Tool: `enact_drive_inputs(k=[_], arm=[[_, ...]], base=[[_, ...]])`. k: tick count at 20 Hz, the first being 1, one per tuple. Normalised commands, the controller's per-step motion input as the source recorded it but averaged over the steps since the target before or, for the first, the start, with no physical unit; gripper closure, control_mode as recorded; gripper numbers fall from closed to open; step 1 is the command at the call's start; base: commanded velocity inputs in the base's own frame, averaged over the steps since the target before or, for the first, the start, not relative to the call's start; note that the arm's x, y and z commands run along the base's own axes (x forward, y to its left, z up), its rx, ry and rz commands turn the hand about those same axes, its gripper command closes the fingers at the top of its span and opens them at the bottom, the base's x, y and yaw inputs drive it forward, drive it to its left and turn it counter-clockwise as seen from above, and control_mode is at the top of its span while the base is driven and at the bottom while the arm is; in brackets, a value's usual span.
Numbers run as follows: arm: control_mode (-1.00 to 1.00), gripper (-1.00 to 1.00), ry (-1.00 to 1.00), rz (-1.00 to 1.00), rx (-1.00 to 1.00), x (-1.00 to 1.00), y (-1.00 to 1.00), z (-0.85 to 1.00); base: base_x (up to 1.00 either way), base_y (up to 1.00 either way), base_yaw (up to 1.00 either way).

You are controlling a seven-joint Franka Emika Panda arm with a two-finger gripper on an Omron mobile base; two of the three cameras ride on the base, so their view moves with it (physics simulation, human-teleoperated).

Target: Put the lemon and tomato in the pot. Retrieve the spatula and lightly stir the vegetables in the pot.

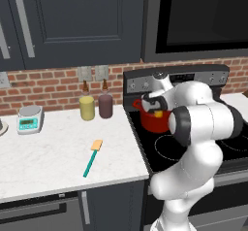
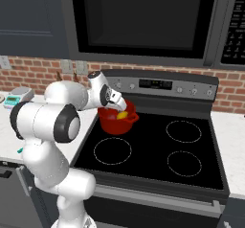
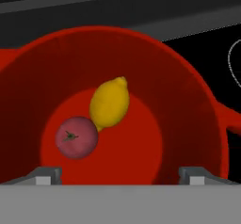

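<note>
Fruit is seen inside the red pot (image 3: 188,100) on the stove (image 2: 201,148): the yellow, pointed lemon (image 3: 109,103) is touching the dull-red tomato (image 3: 76,137). The gripper (image 3: 120,175) is held spread and empty above them. The teal spatula (image 1: 92,158) is left lying on the counter (image 1: 48,157).

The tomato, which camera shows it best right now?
The hand view: the tomato lies in plain sight on the floor of the pot, touching the lemon. From both base views I cannot make it out.

White glossy arm (image 1: 193,142), rounded bulbous links, dark grey-black joint rings; hand (image 2: 119,108) white with black accents, dark fingertips.
</note>
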Motion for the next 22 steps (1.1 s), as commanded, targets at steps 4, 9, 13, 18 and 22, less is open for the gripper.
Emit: enact_drive_inputs(k=[4, 9, 13, 18, 22], arm=[[-1.00, -1.00, -0.10, 0.00, 0.00, -0.44, 0.01, 0.29], [-1.00, -1.00, -0.13, 0.00, 0.00, -0.34, 0.13, 0.83], [-1.00, -1.00, -0.05, 0.00, 0.00, -0.43, 0.45, 1.00], [-1.00, -1.00, 0.03, 0.00, 0.00, -0.71, 0.73, 0.82], [-1.00, -1.00, 0.12, 0.00, 0.00, -0.85, 0.98, 0.20]], base=[[0.00, 0.00, 0.00], [0.00, 0.00, 0.00], [0.00, 0.00, 0.00], [0.00, 0.00, 0.00], [0.00, 0.00, 0.00]])
